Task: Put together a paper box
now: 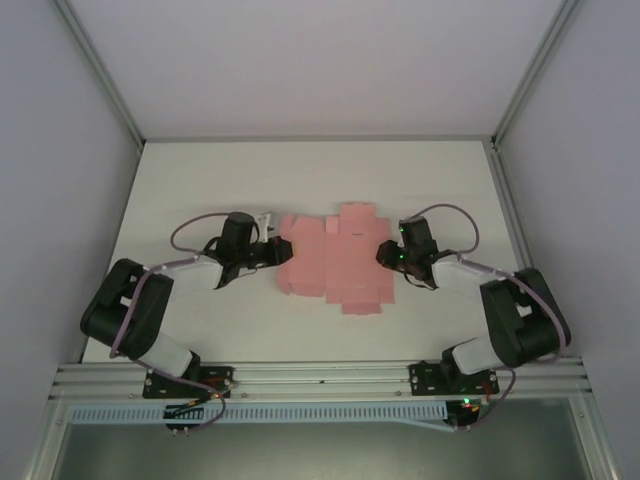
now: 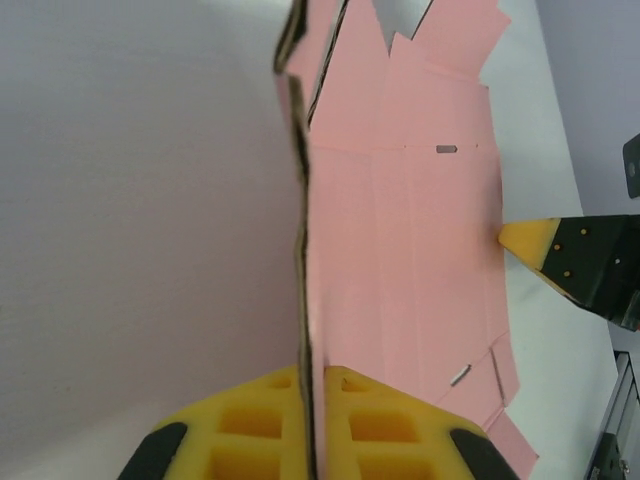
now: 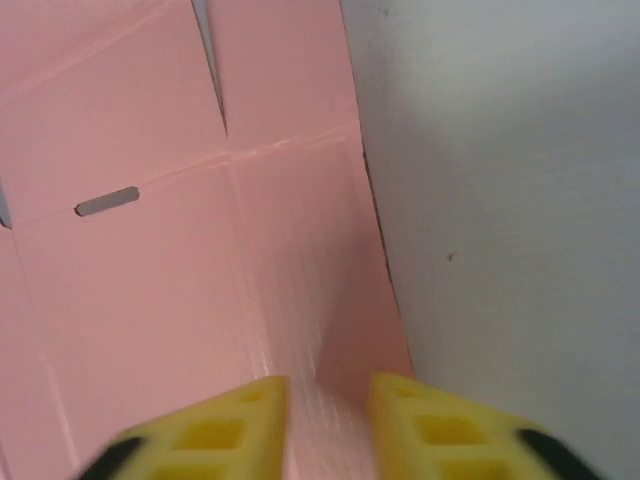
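On the white table (image 1: 200,180), midway between the two arms, paper box (image 1: 335,260) lies as a flat die-cut sheet. Early stage: no walls formed, no tabs slotted. One bit of work shows: the left edge panel stands upright, pinched between the yellow foam pads (image 2: 250,425) of left gripper (image 2: 310,385), jaws clamped tight on it. Right gripper (image 3: 328,400) sits at the sheet's right edge, jaws partly apart, nothing between them, pink panel just beyond. Left to do, I judge: fold panels along creases, tuck flaps, lock tabs. Material is thin pink card, matte, with crisp scored creases, a darker cut edge, angled end flaps and small narrow slots (image 2: 446,150). Pads are gridded with square hollows and look soft. Table is smooth matte white.
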Available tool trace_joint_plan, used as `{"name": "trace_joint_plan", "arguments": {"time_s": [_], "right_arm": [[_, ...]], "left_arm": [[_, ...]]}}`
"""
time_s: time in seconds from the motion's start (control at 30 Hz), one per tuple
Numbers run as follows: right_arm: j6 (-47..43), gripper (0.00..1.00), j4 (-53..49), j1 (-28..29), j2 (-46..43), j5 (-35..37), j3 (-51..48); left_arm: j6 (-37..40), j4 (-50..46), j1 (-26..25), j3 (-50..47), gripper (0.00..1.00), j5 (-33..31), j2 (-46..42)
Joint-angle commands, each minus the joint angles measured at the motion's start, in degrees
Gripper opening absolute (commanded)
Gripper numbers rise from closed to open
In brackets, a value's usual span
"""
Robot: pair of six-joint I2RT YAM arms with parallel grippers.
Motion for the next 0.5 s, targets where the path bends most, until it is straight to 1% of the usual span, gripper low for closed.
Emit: {"name": "trace_joint_plan", "arguments": {"time_s": [0.0,0.1,0.13,0.23,0.37,0.47], "right_arm": [[-2.73,0.45,-6.40,-2.14,-8.06,-2.59,2.56],[-3.95,0.77,-7.58,-3.99,-16.32,-4.73,4.03],[-4.46,0.99,-7.78,-4.68,-18.81,-5.34,4.38],[-5.74,1.00,-6.33,-6.39,-25.67,-6.44,4.35],[-7.77,1.00,-3.01,-8.92,-30.97,-14.05,4.57],[-8.00,1.00,0.88,-10.78,-30.87,-22.36,4.36]], "left_arm": [[6.62,-2.24,-0.11,3.32,0.00,-0.75,-6.90],[9.53,-4.57,-0.06,5.48,0.00,-0.74,-13.35],[9.97,-5.50,-0.14,6.18,0.00,-0.53,-15.63],[10.91,-6.96,-0.11,7.89,0.00,0.02,-21.68],[10.72,-7.53,-0.12,8.99,0.00,0.39,-29.23],[9.12,-6.02,-0.09,7.91,0.00,2.86,-34.18]]}}
